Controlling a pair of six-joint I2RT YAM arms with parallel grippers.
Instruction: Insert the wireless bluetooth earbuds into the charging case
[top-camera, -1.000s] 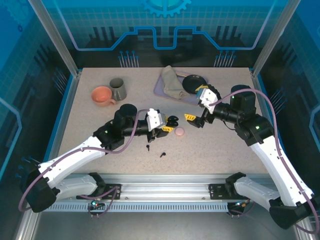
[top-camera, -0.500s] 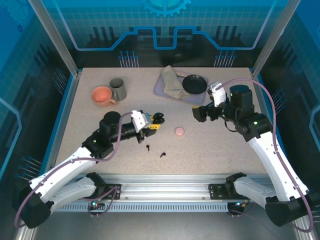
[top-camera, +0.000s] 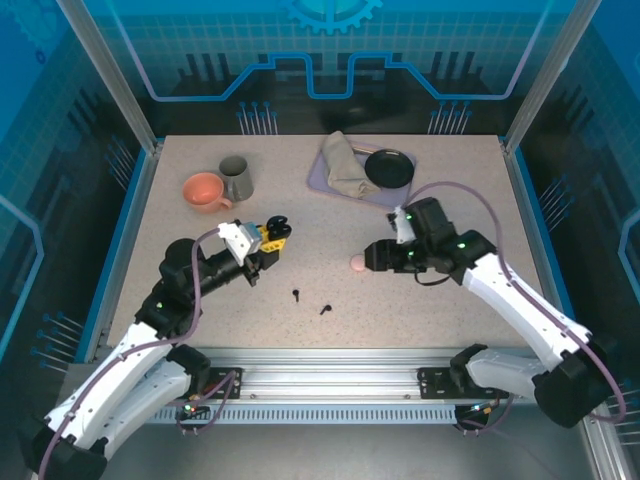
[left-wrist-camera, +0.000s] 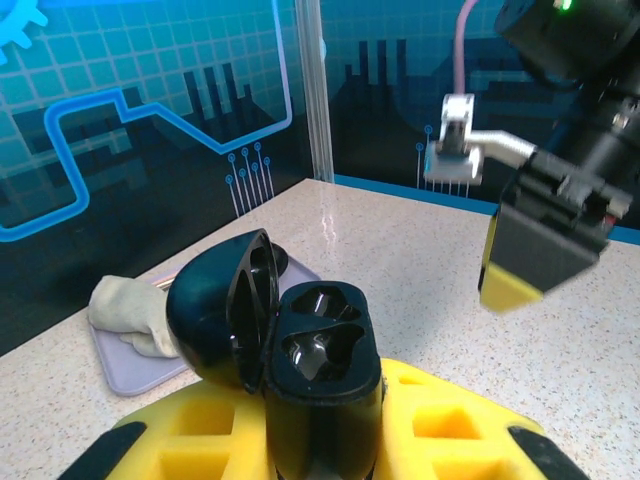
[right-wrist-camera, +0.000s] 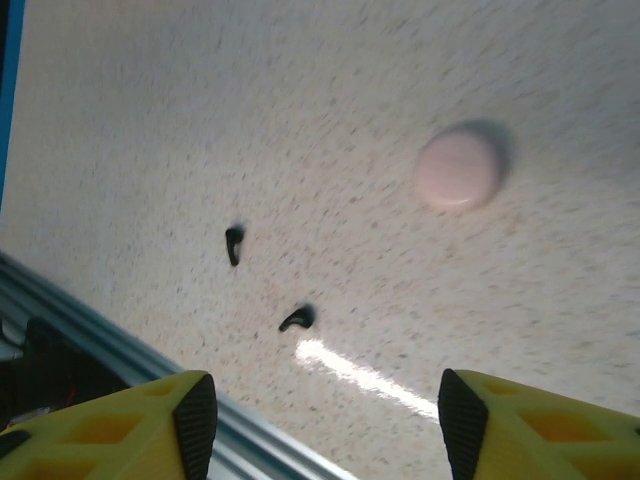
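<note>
The left hand (top-camera: 270, 238) pinches a glossy black oval charging case (left-wrist-camera: 320, 370), its hinged lid flipped open. A tiny black stemmed earbud (top-camera: 297, 295) and a second black earbud (top-camera: 324, 309) lie loose on the speckled beige counter (top-camera: 450, 200). The right hand (right-wrist-camera: 318, 410) hovers, fingers spread and empty, near a small round pink case (right-wrist-camera: 458, 168).

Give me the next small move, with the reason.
Probably lower the open right gripper onto the nearer black earbud: it lies loose on the table, and the open charging case in the left gripper shows empty wells.
</note>
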